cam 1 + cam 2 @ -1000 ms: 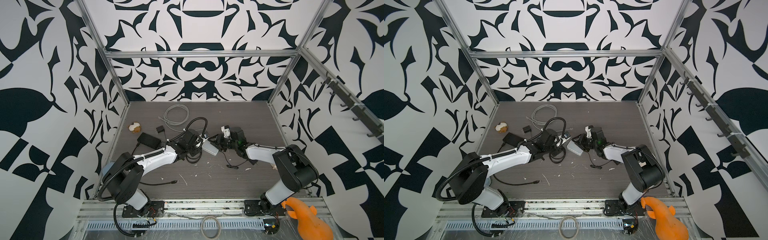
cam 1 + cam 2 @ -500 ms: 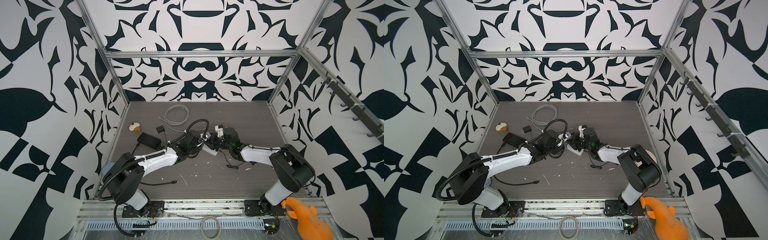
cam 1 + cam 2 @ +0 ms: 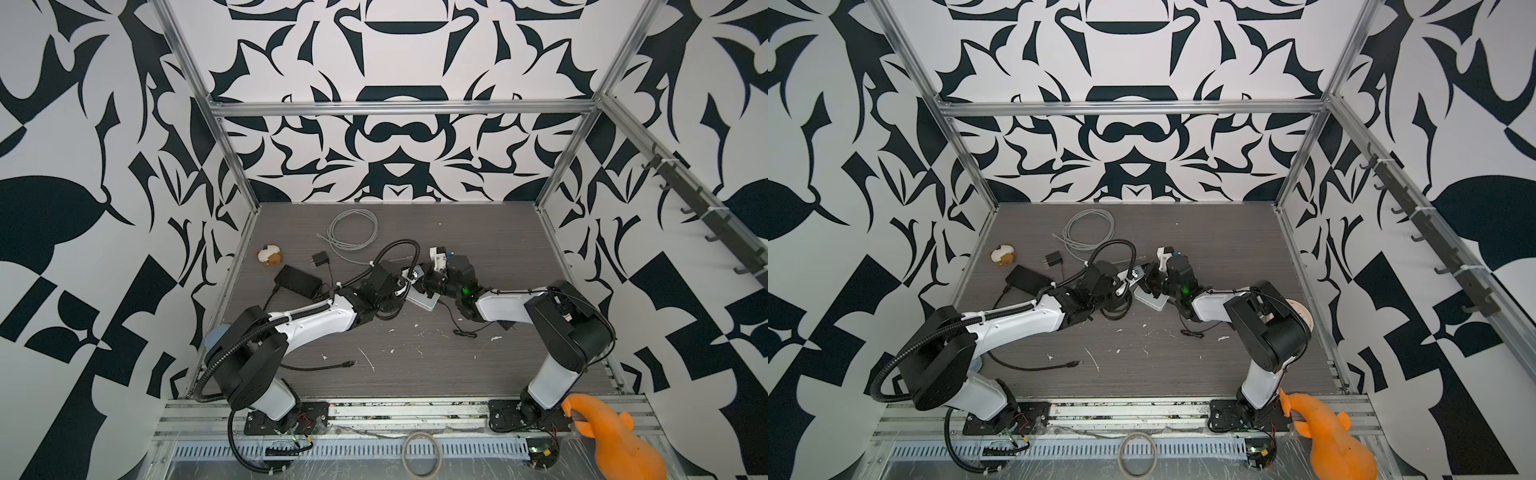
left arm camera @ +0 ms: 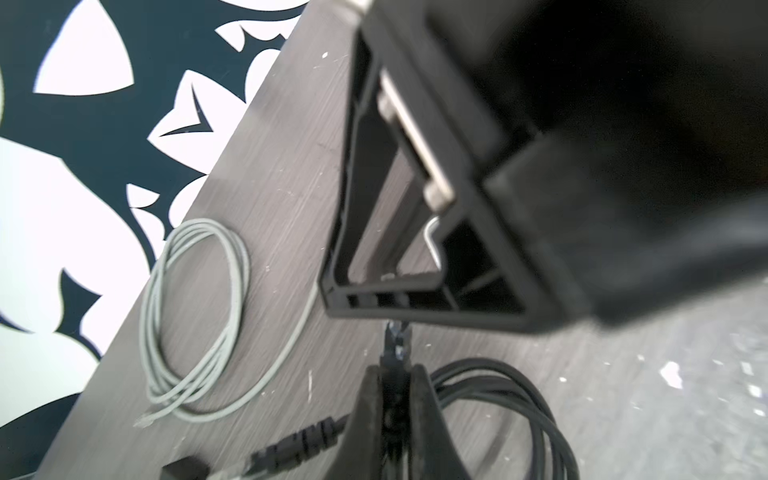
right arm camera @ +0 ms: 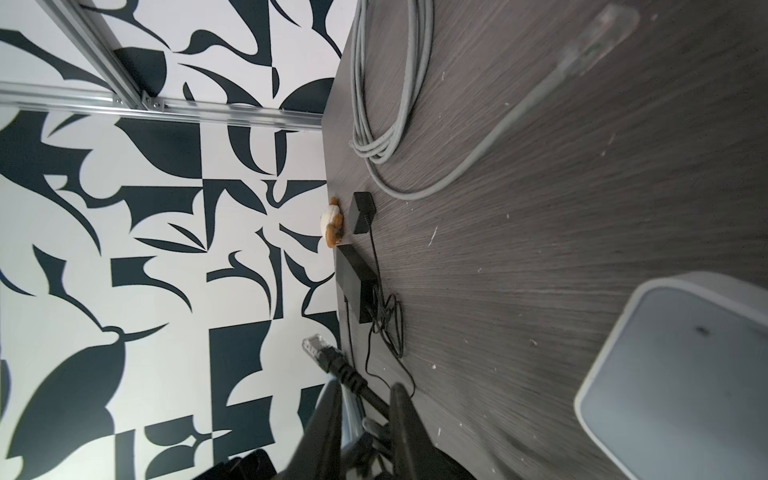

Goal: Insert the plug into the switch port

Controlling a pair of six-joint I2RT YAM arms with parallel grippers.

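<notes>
Dark wood-grain tabletop [image 3: 498,365], speckled with white crumbs, inside black-and-white patterned walls. All places are read off the switch [image 3: 424,300], a flat white box near mid-table.

Far left of the switch: small brown-and-white plush [image 3: 270,254] by the wall. Nearer, still left: black power brick [image 3: 297,280], with a small black adapter [image 3: 320,262] just behind it. Behind and left of the switch: grey cable [image 3: 353,228], coiled and lying loose.

Just left of the switch: left gripper [image 4: 395,370]. Its fingers are pinched together, and what looks like the black cable [image 5: 374,398] sticks out between the tips. More black loops lie on the table there.

Over the switch's far edge: right gripper [image 5: 361,388]. Its fingers are part-way apart, with a gap wider than the black cable that runs slantwise through it. Cannot tell whether either pad presses it.

Plug [image 5: 318,347]: clear tip, ribbed black boot. It juts past the right fingertips, in the air, left of the switch and apart from it. The switch's ports are hidden in every view.

Far right and in front of the switch: orange plastic object [image 3: 615,444] at the front rail.
</notes>
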